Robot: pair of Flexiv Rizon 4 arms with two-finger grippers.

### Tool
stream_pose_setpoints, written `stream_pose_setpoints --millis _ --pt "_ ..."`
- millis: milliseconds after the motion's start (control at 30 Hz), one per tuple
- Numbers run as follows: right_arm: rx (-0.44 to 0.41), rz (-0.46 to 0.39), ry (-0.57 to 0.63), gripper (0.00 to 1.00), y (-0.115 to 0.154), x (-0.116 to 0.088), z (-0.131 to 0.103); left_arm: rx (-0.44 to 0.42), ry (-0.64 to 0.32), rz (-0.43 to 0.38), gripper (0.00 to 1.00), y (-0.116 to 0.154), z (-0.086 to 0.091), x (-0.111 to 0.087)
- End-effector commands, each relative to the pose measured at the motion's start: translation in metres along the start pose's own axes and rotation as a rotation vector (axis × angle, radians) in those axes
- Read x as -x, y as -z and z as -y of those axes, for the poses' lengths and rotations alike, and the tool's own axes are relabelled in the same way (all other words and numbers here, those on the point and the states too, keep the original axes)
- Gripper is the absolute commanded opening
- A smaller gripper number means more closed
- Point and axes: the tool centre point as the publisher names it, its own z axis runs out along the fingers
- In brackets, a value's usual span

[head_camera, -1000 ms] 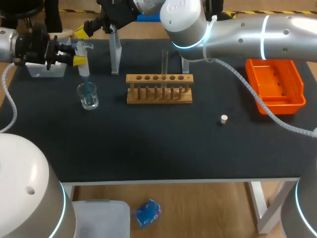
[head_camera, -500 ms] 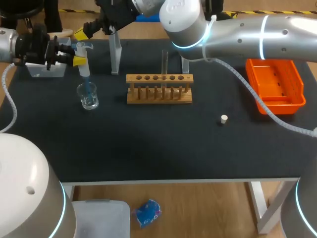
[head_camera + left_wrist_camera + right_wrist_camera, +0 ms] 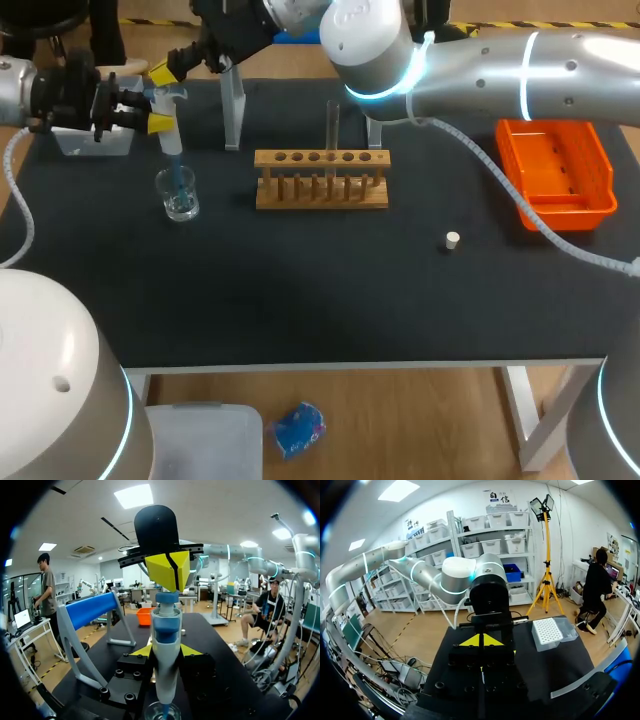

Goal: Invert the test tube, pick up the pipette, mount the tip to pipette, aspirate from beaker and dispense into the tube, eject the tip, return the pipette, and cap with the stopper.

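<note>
Dark desk point(image 3: 300, 290) spread out below, and over at the far left the left end effector point(image 3: 152, 110) is clamped around the pipette point(image 3: 170, 130), holding it upright with its blue tip dipped into the beaker point(image 3: 178, 195). Right end effector point(image 3: 165, 68) sits just above the pipette's top, yellow tips clenched together on nothing. Mid-desk, the test tube point(image 3: 333, 125) stands in the wooden rack point(image 3: 320, 180); the stopper point(image 3: 452, 239) lies apart to the right.
</note>
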Motion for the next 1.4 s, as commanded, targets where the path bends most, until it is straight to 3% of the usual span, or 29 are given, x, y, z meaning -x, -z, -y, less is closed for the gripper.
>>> stream_pose_setpoints --millis 33,533,1400 --pt "-0.005 -0.005 -0.004 0.00 -0.003 0.001 0.005 0.000 -0.001 0.003 0.00 0.000 0.004 0.000" --pt "-0.014 -0.015 -0.022 0.00 -0.009 -0.001 0.013 0.000 -0.001 0.003 0.00 0.000 0.004 0.000" --pt "0.033 0.013 0.038 0.00 0.010 -0.007 -0.010 0.000 -0.001 0.003 0.00 0.000 0.004 0.000"
